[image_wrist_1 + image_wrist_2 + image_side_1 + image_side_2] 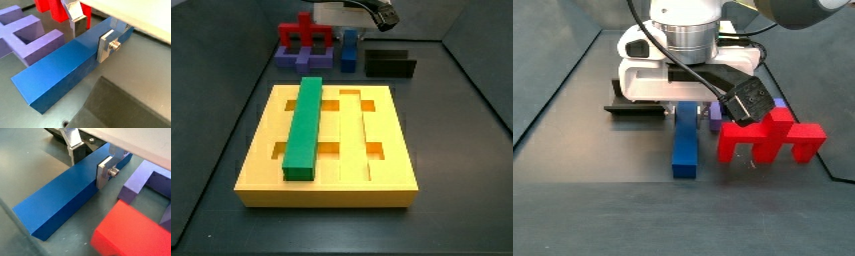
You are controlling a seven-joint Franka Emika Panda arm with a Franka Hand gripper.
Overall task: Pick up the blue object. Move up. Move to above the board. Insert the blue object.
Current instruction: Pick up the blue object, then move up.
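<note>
The blue object [63, 65] is a long blue bar lying flat on the dark floor; it also shows in the wrist view [63, 190] and in both side views [349, 50] [684, 145]. My gripper [92, 35] straddles the bar near its middle. One finger [105, 46] lies flat against the bar's side and the other finger [78, 22] stands at the opposite edge, so the jaws look shut on the bar. The board [392, 150] is a thick yellow block with grooves in a side view, well away from the gripper.
A green bar [305, 125] lies in one groove of the board. A purple base [30, 35] with a red piece [767, 140] stands right beside the blue bar. A small black holder [389, 62] sits on the bar's other side.
</note>
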